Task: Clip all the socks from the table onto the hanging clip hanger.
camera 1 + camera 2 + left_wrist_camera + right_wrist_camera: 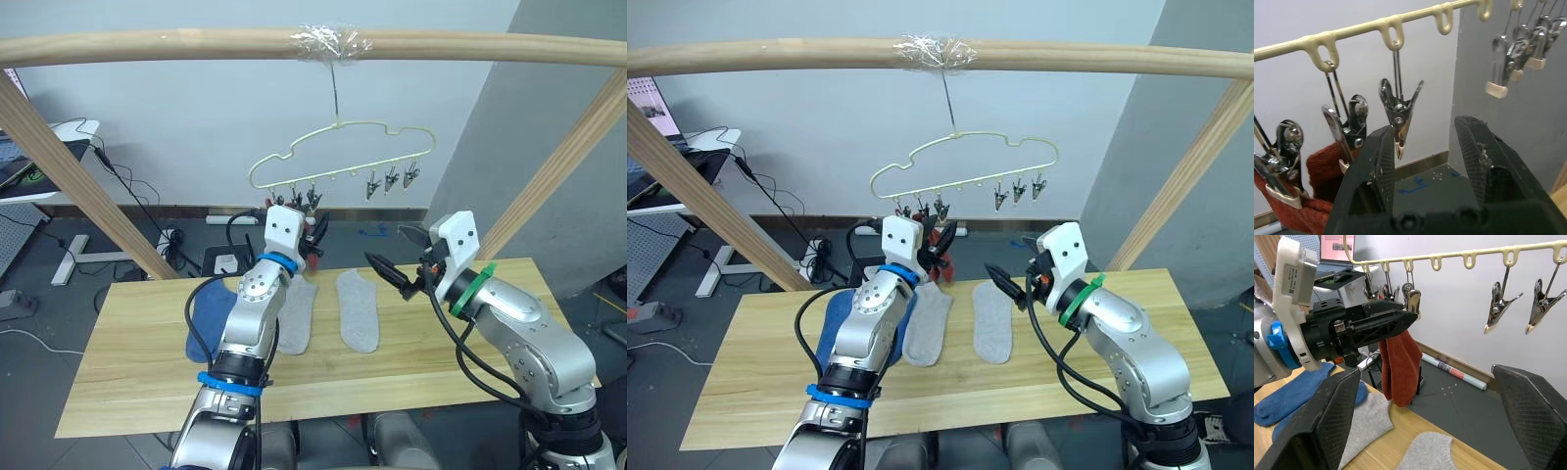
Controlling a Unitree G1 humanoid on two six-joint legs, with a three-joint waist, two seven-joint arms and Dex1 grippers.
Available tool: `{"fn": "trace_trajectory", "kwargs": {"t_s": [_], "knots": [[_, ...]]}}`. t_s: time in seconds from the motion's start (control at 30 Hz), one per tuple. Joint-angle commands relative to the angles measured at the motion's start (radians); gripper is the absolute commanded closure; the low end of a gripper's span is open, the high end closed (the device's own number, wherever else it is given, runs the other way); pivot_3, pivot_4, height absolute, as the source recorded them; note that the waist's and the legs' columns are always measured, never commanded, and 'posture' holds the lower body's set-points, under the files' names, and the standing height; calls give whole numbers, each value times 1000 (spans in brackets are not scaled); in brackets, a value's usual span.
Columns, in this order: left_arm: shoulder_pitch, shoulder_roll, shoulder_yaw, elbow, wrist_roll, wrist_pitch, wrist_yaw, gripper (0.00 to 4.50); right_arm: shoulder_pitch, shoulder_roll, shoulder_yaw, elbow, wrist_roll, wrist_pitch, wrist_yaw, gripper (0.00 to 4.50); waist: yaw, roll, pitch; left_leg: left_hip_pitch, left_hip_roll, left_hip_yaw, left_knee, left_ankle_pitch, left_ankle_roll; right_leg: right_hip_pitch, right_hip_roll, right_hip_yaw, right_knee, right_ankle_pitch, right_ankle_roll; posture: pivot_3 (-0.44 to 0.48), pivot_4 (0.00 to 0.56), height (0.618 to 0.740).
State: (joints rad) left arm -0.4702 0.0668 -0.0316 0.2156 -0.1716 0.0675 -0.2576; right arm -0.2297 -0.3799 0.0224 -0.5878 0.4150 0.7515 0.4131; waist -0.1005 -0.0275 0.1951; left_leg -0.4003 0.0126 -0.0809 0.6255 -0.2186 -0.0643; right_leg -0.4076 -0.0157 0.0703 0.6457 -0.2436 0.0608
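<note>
Left claw (1425, 161) was released right under the clip hanger (343, 152), beside hung rust-red socks (1399, 367); right claw (392, 255) released too.

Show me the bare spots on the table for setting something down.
The table is bare along its front edge, at its left end beyond the blue socks, and right of the grey socks. The middle is crowded with socks and the left pincer.

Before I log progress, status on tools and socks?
Left tool open, empty, at clip hanger. Right tool open, empty. Rust-red socks clipped; grey socks and blue socks on table.
</note>
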Motion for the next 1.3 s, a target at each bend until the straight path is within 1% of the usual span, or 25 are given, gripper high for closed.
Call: {"fn": "trace_trajectory", "kwargs": {"t_s": [0.03, 0.3, 0.5, 1.3], "knots": [[-40, 4, 17, 13, 8, -43, -3, 2331, -20, -10, -23, -51, 16, -7, -3, 0, 0, 0, 3, 0, 0, 0, 0, 0, 0, 0, 0, 0, 0, 0, 0, -188, 195, 740], [-98, -3, 28, 81, 19, -96, 5, 2331, -24, -10, -22, -57, 21, -1, -16, 0, -6, -1, 6, 0, 0, 0, 0, 0, 0, 0, 0, 0, 0, 0, 0, -194, 197, 740], [-116, -11, 25, 90, 27, -123, 7, 2331, -29, -11, -22, -57, 26, 0, -23, 0, -10, -1, 9, 0, 0, 0, -1, 0, 0, 0, 0, 0, 0, 0, 0, -194, 196, 740], [-116, -17, 37, 95, 44, -146, 32, 2331, -33, -17, -25, -60, 49, 11, -39, 0, -12, -1, 11, 0, 0, 0, -1, 0, 0, 0, 0, 0, 0, 0, 0, -199, 198, 740]]}}
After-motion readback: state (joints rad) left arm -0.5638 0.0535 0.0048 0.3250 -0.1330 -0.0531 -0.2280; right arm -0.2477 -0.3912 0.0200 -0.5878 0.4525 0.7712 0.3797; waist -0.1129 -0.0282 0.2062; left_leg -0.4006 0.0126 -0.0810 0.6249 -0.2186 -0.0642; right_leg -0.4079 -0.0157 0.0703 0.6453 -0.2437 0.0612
